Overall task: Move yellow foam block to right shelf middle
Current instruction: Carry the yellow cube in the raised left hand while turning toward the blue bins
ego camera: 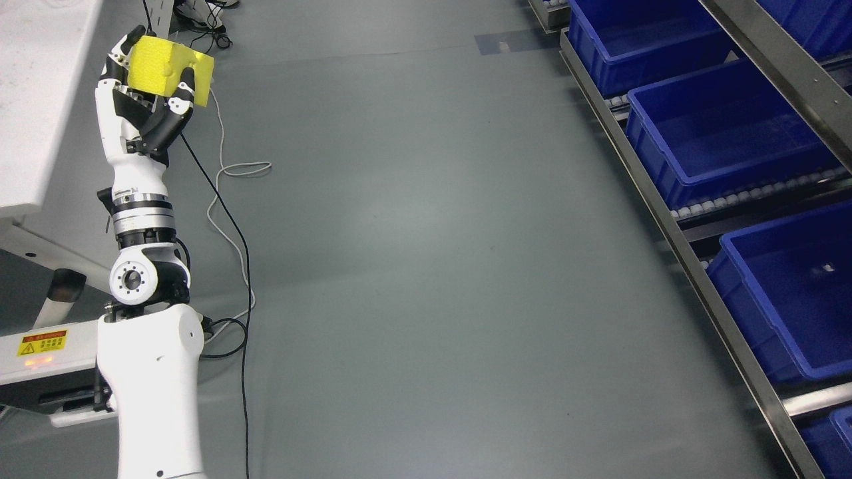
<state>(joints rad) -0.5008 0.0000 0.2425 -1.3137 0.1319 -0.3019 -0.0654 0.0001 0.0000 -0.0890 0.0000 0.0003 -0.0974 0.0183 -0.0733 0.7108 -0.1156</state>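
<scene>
A yellow foam block (166,68) is held up at the upper left of the head view, next to the edge of a white table (40,86). My left hand (148,86) is shut on it, with black and white fingers (181,98) wrapped around its front and sides. The left arm rises from the bottom left, forearm upright. The shelf (672,233) runs along the right side, well away from the block. Three blue bins sit on its roller level: a far one (639,40), a middle one (725,133) and a near one (792,293). The right arm does not show.
Grey floor (432,266) lies between the table and the shelf. Black and white cables (229,219) trail across the floor beside my left arm. The table's base carries a yellow warning label (43,343). A steel rail (785,53) crosses above the bins.
</scene>
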